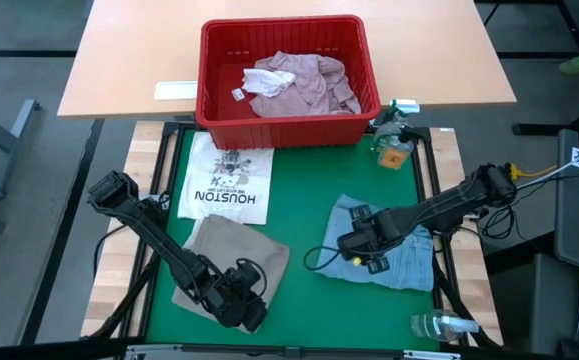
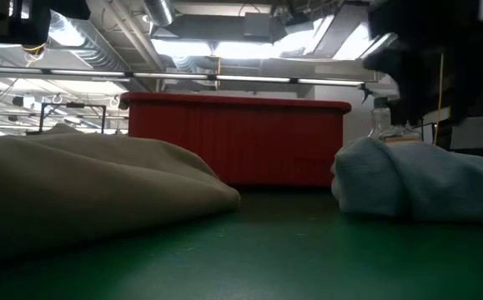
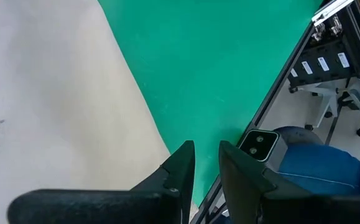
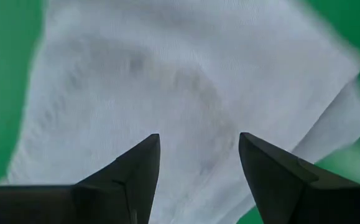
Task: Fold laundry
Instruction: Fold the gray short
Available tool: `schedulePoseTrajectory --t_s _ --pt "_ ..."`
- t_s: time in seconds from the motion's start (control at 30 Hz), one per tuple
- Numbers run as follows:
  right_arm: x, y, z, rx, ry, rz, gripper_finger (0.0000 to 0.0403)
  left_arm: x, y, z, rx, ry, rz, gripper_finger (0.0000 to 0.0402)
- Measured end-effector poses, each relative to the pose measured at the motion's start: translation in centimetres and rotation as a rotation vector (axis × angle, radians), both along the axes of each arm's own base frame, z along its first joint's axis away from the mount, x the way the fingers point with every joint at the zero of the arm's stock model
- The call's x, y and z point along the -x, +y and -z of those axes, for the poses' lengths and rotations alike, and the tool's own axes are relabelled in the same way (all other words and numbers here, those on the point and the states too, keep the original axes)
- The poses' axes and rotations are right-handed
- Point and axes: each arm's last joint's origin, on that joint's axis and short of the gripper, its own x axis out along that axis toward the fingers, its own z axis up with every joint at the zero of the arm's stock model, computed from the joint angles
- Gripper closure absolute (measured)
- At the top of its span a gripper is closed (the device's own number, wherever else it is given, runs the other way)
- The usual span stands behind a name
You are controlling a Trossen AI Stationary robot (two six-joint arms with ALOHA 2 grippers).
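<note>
Pink-mauve shirt is sitting crumpled in the red basket, while the tan cloth is lying folded near the mat's front-left. Denim jeans are bunching front-right under the right gripper, fingers partly open; left gripper is hovering by the tan cloth, fingers nearly together, gripping nothing.

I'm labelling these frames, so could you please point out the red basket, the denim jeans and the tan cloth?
Red basket (image 1: 287, 132): high view, its front wall.
Denim jeans (image 1: 409, 262): high view, bare fabric beside the right arm.
Tan cloth (image 1: 221, 245): high view, middle of the folded piece.
</note>
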Motion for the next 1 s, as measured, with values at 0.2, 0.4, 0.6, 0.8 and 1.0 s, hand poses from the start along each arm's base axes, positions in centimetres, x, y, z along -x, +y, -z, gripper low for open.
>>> schedulePoseTrajectory --t_s 0.2,0.4,0.6,0.8,1.0 --pt "3.0 -1.2 2.9 0.026 0.068 0.021 0.0182 -0.1 0.1 0.0 -0.002 -0.001 -0.005 0.0333" --pt "3.7 -1.5 6.9 0.022 0.009 0.008 0.0182 -0.1 0.1 0.0 0.003 0.003 0.0 0.0333" --pt "2.2 -1.0 8.3 -0.028 -0.234 -0.155 0.0182 0.0 0.0 0.0 0.029 0.024 0.025 0.0333" --pt "0.1 -0.5 7.6 0.046 -0.461 -0.417 0.0182 -0.1 -0.1 0.0 0.037 0.019 0.025 0.0333" --pt "-1.2 -1.8 6.5 0.1 -0.515 -0.426 0.0182 -0.1 -0.6 -0.2 0.189 0.072 0.074 0.0333"
